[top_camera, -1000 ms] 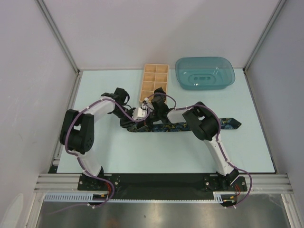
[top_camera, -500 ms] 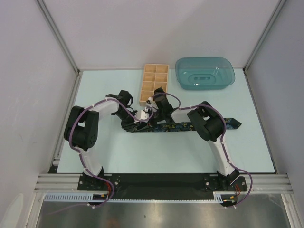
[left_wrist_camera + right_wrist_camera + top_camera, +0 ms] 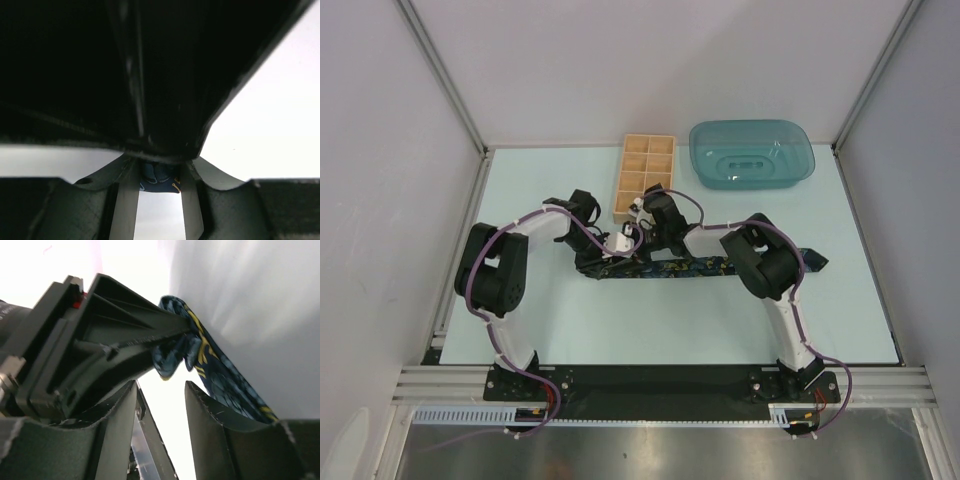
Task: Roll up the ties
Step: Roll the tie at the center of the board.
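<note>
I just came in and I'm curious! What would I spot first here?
Probably the two grippers, close together in the middle. The left gripper pinches one end of a dark speckled tie, and the open right gripper is right next to it. The tie lies flat, stretching off to the right. On the far side sit a wooden box with compartments and a see-through teal tray.

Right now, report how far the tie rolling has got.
Done: no finished roll shows. In hand: the left gripper pinches the bunched end of the tie, the right gripper open beside it. To do: nearly the whole tie lies flat on the table, unrolled.
</note>
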`<state>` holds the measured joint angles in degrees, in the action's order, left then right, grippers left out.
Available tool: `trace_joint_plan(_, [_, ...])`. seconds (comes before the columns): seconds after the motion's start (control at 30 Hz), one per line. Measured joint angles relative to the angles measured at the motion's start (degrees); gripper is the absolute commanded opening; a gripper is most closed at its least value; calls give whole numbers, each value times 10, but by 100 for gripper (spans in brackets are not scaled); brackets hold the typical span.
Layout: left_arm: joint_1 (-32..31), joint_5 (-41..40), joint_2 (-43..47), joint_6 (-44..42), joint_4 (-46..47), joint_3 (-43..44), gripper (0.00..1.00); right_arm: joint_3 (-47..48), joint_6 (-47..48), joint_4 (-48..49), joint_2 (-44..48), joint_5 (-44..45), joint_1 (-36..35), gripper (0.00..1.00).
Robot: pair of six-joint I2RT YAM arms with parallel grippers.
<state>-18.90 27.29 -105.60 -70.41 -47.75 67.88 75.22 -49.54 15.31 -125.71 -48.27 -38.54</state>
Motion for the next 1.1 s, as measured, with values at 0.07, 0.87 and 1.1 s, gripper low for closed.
trace_joint_plan(0.07, [0,0,0,0,0,0,40,10,-1,1,-6,2,-3,39])
trace_joint_plan(0.87, [77,32,3,6,5,0,71,31,52,-43,-41,24,-3,0])
trace_joint_plan(1.1, [66,57,3,16,5,0,50,37,68,-64,-41,28,-2,0])
